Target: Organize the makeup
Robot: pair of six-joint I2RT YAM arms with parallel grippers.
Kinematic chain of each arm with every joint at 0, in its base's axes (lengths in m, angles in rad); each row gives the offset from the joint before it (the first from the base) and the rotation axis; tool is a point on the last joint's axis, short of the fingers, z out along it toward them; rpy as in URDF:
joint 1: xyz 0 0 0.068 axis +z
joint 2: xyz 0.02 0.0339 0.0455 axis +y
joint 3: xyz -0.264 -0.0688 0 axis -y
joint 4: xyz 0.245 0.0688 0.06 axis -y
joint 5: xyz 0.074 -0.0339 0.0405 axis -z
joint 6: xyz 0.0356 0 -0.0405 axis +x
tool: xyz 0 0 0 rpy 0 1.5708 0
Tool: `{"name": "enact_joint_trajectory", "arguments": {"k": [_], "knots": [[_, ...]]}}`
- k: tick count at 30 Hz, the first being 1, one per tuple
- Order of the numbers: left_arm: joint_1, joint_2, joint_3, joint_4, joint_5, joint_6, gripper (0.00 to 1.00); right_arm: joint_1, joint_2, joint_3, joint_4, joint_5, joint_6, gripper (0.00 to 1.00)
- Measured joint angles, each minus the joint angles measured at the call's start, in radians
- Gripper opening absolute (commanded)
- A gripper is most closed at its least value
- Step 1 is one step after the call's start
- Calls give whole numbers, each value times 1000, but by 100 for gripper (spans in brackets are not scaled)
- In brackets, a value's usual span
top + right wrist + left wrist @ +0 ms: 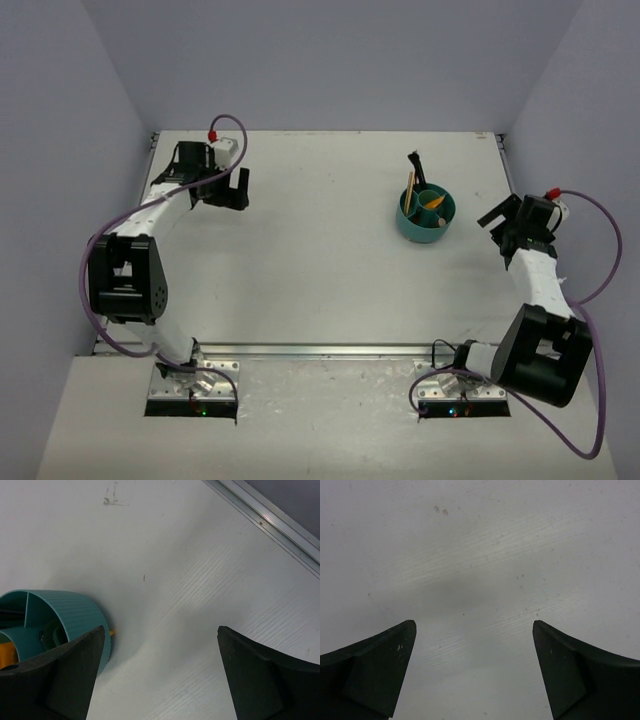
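The makeup sits in a teal round divided container [438, 228] at the right of the table. Black brushes [417, 166] and a wooden stick [409, 191] stand out of its far side, and an orange wedge [432, 202] lies inside. The right wrist view shows the container [75, 615] at the left, a dark green disc [52, 632] and an orange piece [6, 657] inside. My right gripper [497, 216] [159, 630] is open and empty, just right of the container. My left gripper [243, 187] [474, 625] is open and empty over bare table at the far left.
A metal rail [330, 350] runs along the table's near edge and another shows in the right wrist view [270, 520]. Grey walls close the table on the left, back and right. A small yellow tip [111, 632] pokes out beside the container's base.
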Motion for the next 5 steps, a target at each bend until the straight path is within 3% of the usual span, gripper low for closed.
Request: {"name": "enact_joint_trajectory", "arguments": {"k": [5], "knots": [[0, -6, -12, 0, 0, -8, 100, 0, -2, 0, -2, 6, 32, 92]]}}
